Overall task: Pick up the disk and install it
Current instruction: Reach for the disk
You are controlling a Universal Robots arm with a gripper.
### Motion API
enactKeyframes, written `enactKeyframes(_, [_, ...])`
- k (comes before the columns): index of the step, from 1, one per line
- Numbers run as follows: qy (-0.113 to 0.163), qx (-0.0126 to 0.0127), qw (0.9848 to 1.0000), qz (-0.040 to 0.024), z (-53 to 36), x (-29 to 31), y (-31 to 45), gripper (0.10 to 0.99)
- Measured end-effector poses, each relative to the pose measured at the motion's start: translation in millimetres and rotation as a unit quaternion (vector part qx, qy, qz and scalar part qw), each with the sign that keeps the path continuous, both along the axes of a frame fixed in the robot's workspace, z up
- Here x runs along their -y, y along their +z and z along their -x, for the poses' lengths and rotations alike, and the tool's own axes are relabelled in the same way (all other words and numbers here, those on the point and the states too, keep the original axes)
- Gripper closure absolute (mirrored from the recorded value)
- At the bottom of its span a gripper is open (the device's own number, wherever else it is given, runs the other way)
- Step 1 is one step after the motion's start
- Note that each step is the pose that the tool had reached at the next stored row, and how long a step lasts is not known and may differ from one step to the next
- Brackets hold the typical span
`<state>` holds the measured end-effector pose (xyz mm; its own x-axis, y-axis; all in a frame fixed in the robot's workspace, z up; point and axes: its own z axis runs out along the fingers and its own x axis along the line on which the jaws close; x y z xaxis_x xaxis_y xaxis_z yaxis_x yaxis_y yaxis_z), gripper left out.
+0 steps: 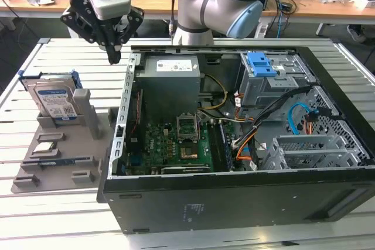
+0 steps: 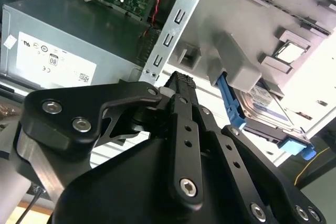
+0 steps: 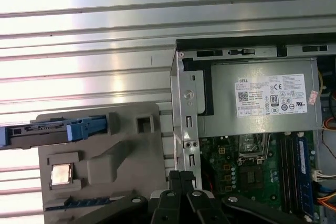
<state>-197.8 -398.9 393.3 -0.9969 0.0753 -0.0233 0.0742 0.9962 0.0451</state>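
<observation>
Jaws pinched together on nothing: my gripper (image 1: 113, 57) hangs above the gap between the open PC case (image 1: 234, 194) and the grey fixture tray (image 1: 64, 156). The disk (image 1: 55, 100) stands on edge in the tray's slot, untouched, off toward the exterior view's left. I'd say it's propped upright so its top edge is free to grab. Surface is a slatted aluminium table (image 1: 58, 221), with cluttered wooden desks (image 1: 334, 9) and cables behind.
</observation>
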Motion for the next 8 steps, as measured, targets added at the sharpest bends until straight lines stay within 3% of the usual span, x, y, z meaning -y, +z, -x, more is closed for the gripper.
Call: enactKeyframes(8, [0.0,0.0,1.0,0.0,16.9,0.0,0.0,0.98])
